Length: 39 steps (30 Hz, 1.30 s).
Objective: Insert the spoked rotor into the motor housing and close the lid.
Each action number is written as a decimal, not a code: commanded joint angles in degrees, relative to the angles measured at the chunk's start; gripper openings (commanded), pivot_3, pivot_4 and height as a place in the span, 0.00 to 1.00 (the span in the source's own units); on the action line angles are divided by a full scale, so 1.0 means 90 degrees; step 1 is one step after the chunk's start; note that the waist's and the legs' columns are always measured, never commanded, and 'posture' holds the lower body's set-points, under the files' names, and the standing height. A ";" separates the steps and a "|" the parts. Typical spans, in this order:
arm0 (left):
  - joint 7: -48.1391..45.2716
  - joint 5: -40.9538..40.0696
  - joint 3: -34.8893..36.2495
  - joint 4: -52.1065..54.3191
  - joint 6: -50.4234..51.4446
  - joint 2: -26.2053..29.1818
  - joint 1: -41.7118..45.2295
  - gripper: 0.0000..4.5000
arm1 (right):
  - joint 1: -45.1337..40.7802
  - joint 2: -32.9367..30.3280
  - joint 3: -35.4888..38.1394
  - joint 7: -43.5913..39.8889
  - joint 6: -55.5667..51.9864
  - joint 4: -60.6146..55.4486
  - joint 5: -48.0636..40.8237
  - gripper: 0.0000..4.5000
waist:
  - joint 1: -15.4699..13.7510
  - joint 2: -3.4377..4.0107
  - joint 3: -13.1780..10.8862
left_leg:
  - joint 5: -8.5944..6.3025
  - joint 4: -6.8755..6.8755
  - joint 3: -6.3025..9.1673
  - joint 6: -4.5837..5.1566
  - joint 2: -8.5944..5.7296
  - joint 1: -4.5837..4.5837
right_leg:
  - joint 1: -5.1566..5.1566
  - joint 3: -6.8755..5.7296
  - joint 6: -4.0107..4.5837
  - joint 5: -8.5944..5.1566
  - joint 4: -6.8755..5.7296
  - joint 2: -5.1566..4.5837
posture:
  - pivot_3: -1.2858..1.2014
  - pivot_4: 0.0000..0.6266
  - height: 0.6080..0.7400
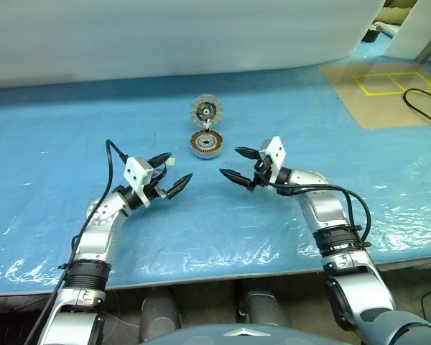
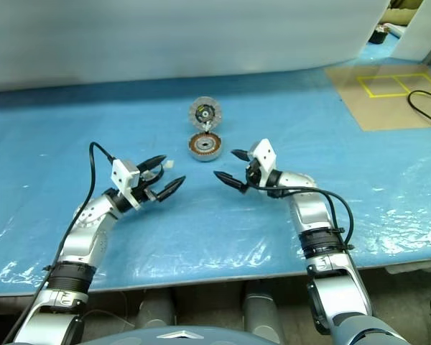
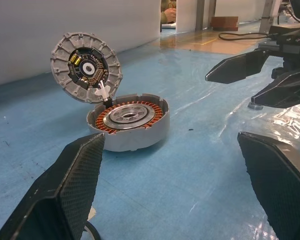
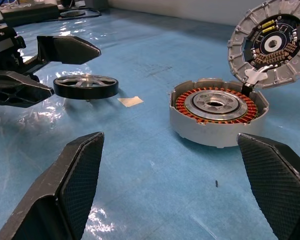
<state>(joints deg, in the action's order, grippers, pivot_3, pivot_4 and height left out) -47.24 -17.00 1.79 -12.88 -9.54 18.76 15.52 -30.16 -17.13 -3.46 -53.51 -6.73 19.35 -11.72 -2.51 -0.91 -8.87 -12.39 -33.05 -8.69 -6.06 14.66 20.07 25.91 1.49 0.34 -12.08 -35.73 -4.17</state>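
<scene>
The spoked rotor (image 4: 86, 86) lies flat on the blue sheet (image 1: 50, 165), just beside the fingers of the left gripper (image 4: 32, 70) and not held by them. It is a low wheel with a dark outer ring, thin silver spokes and a small hub.

The motor housing (image 4: 217, 116) stands ahead of both sets of fingers, between their lines of reach. It is a shallow silver can, with a ring of copper-brown windings around a silver centre, and its bay is vacant. The lid (image 4: 271, 46) is hinged at the far rim and stands raised, its finned rim and dark inner face turned toward the grippers.

The step in hand is judged to be the pickup of the rotor; insertion and closing are not yet done.

The left gripper has its fingers spread, with nothing between them. The right gripper (image 1: 238, 164) is likewise spread and empty.

The next move calls for one gripper to close on the rotor's rim, carry it level over the housing, centre hub over hub, and lower it.
</scene>
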 commanded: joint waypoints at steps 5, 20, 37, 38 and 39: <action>-0.0016 -0.0010 0.0003 0.0257 -0.0100 0.0031 0.0007 1.00 | -0.0178 0.0005 0.0039 -0.0012 0.0065 -0.0079 -0.0118 1.00 | 0.0000 0.0000 0.0000 | 0.0000 0.0000 0.0000 0.0000 0.0000 -0.0001 | 0.0000 0.0000 0.0000 0.0000 0.0000 0.0000 | 0.52 0.24 1.00; 0.0069 0.0016 0.0056 0.0449 -0.0051 0.0100 -0.0101 1.00 | -0.1056 0.0101 -0.0370 -0.0091 0.0061 0.0444 0.0275 1.00 | 0.0024 0.0000 0.0000 | 0.0000 0.0000 0.0000 0.0000 0.0000 -0.0002 | 0.0001 0.0000 0.0000 0.0000 -0.0002 0.0000 | 0.52 0.24 1.00; 0.0632 -0.0040 0.0215 0.1520 0.0259 0.0216 -0.0775 1.00 | -0.4311 0.0316 -0.1996 -0.1421 0.0821 0.4085 0.2133 1.00 | 0.0029 0.0002 -0.0001 | 0.0001 -0.0004 0.0000 0.0003 0.0009 0.0001 | 0.0012 -0.0013 0.0005 0.0000 -0.0006 0.0000 | 0.52 0.24 1.00; 0.0662 -0.0046 0.0220 0.1555 0.0264 0.0208 -0.0806 1.00 | -0.4483 0.0369 -0.2083 -0.1435 0.0846 0.4330 0.2276 1.00 | 0.0029 0.0002 -0.0001 | 0.0000 -0.0004 -0.0002 0.0003 0.0009 0.0002 | 0.0016 -0.0012 0.0006 0.0000 -0.0006 0.0000 | 0.52 0.24 1.00; 0.0684 -0.0050 0.0217 0.1578 0.0270 0.0202 -0.0823 1.00 | -0.4593 0.0407 -0.2116 -0.1449 0.0888 0.4511 0.2365 1.00 | 0.0026 0.0002 -0.0001 | 0.0001 -0.0004 -0.0002 0.0003 0.0012 0.0005 | 0.0020 -0.0014 0.0007 0.0000 -0.0007 0.0000 | 0.52 0.24 1.00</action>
<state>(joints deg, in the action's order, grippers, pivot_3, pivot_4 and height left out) -41.70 -16.72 2.67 -1.40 -6.82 20.32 8.40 -69.26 -13.97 -21.82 -66.10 -0.20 58.62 8.21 -2.27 -0.89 -8.88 -12.38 -33.09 -8.70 -6.03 14.79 20.11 26.10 1.35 0.41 -12.08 -35.80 -4.17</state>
